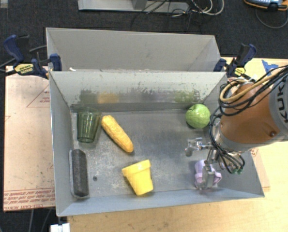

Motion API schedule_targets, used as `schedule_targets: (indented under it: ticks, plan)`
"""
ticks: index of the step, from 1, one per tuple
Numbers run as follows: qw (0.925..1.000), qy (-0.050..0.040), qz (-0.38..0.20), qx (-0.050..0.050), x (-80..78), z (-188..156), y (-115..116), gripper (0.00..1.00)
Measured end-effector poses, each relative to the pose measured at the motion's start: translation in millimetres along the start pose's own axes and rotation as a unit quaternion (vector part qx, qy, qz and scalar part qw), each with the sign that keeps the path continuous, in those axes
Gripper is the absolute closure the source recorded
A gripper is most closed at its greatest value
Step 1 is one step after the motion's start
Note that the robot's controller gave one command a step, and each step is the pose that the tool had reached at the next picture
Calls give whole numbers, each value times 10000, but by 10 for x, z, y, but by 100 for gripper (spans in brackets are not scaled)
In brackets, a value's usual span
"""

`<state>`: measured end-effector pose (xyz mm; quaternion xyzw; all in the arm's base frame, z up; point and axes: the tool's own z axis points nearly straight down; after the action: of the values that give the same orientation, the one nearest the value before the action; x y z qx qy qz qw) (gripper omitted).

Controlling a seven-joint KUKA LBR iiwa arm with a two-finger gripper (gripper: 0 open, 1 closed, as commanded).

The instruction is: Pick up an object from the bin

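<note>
Lying in the bottom right corner of the bin (61,144) is a small purple thing (200,178). The jaws hang right over it and hide part of it. I cannot tell if the jaws are spread or pressed together, or if they touch the purple thing. The arm (250,122) comes in from the right, with a brown cover and wires looped round it. Just up from the jaws, by the back wall, sits a green apple (198,116). A yellow cup (139,178) lies on its side near the front wall, well apart from the purple thing. Up and left of it lies a yellow corn (117,134), tilted. Beside the corn, near the left wall, is a green cup (87,126). Below the green cup lies a long dark grey bar (79,173), along the left wall.
</note>
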<state>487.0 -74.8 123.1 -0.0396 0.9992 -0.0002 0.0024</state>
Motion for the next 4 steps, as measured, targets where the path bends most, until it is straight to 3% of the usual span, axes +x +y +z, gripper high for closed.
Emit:
schedule_targets:
  ticks: [1, 2, 3, 4]
  plan:
    - [9951, -8, -988, -8, 26, 294, 1, 0]
    - [9831, -33, -1830, 2, -47, 447, -318, 0]
    - [9907, -42, -1363, 1, 36, 424, -710, 100]
    - [9906, -42, -1367, 1, 36, 424, -709, 100]
